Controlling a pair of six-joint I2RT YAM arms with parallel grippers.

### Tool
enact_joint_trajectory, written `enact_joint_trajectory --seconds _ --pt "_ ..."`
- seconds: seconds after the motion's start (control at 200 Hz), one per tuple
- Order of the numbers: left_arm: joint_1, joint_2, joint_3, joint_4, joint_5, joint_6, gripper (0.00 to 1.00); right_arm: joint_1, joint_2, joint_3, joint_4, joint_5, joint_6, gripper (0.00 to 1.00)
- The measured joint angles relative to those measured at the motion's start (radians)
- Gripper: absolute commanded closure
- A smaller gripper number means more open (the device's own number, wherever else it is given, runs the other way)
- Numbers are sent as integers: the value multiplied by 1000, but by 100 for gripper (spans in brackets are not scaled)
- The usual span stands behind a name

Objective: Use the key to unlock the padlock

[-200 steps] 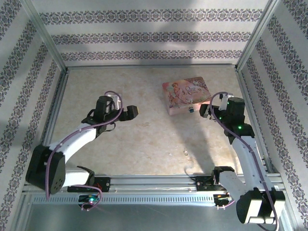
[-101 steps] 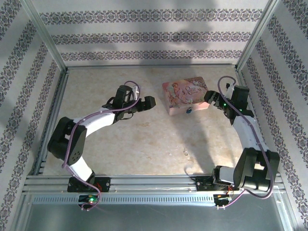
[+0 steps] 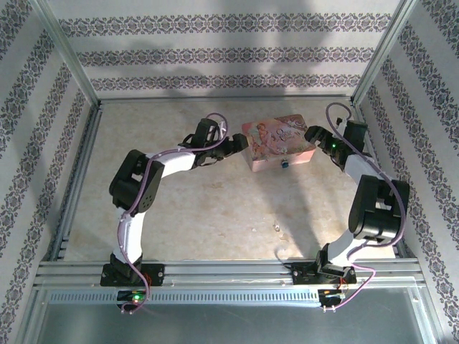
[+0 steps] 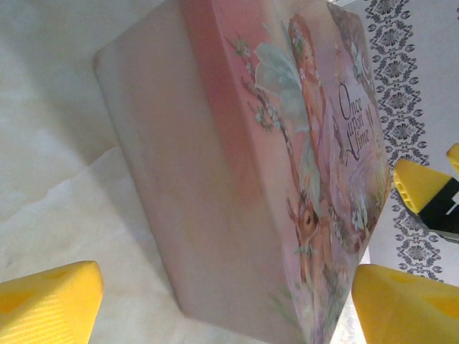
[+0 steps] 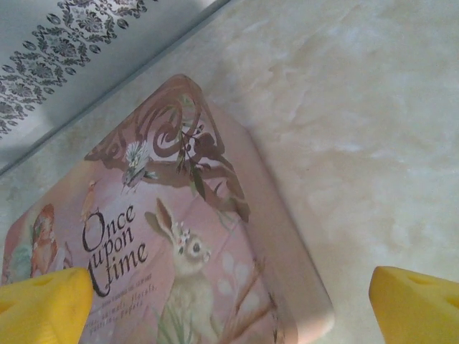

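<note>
1. Yellow-tipped left gripper (image 3: 237, 145): jaws apart, flanking the left end of the pink tin (image 3: 276, 140).
2. Blue-teal padlock (image 3: 285, 165) rests against the tin's near wall; its axis is too small to tell.
3. Silvery key (image 3: 276, 227) lies well nearer the bases.
4. Right gripper (image 3: 313, 136): jaws apart at the tin's right end.

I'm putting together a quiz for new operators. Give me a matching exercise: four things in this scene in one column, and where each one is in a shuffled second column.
Things
1. padlock
2. key
3. left end effector
4. right end effector

Places
A. at the right end of the pink tin
B. lying alone on the table, on the robot's side of the tin
C. against the tin's near side
D. at the tin's left end

Pairs: 1-C, 2-B, 3-D, 4-A
</note>
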Motion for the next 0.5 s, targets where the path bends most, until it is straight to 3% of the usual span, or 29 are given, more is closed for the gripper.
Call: enact_joint_trajectory --seconds 0.26,0.5 --pt "-36 128 179 -35 31 -6 10 0 144 42 72 -94 42 2" --pt "-38 180 240 -61 48 -6 10 1 178 44 86 -172 45 5"
